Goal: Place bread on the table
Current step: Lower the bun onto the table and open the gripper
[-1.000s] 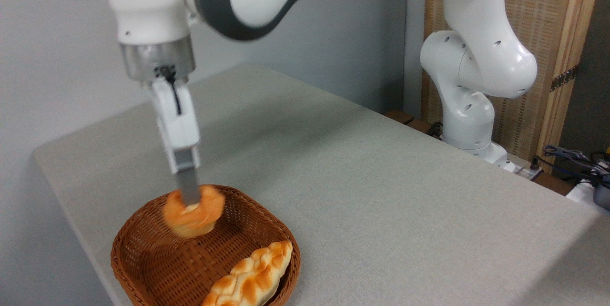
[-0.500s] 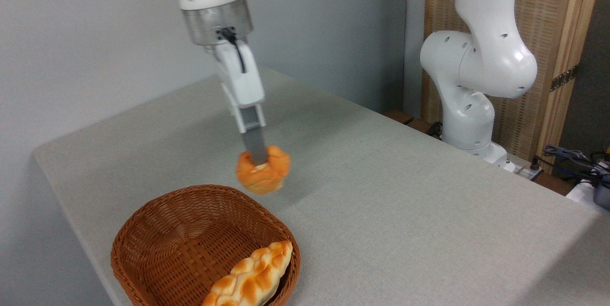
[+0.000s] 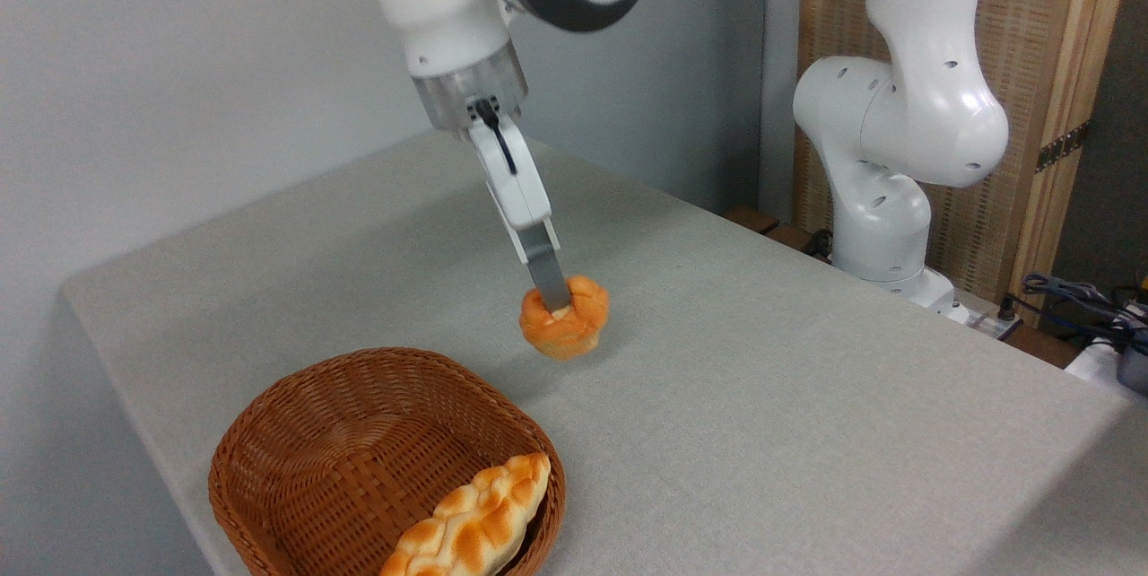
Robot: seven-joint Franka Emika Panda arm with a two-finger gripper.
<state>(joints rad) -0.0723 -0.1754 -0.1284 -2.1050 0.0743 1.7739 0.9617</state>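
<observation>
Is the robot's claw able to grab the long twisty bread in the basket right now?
Probably not yet: the gripper is shut on the bun. Nothing covers the braided loaf in the basket.

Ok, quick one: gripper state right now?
Gripper: closed on the bun, held over the table, outside the basket.

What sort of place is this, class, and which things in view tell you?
Probably a robotics lab: a white robot arm bolted beside a cloth-covered table, loose cables at the right edge.
</observation>
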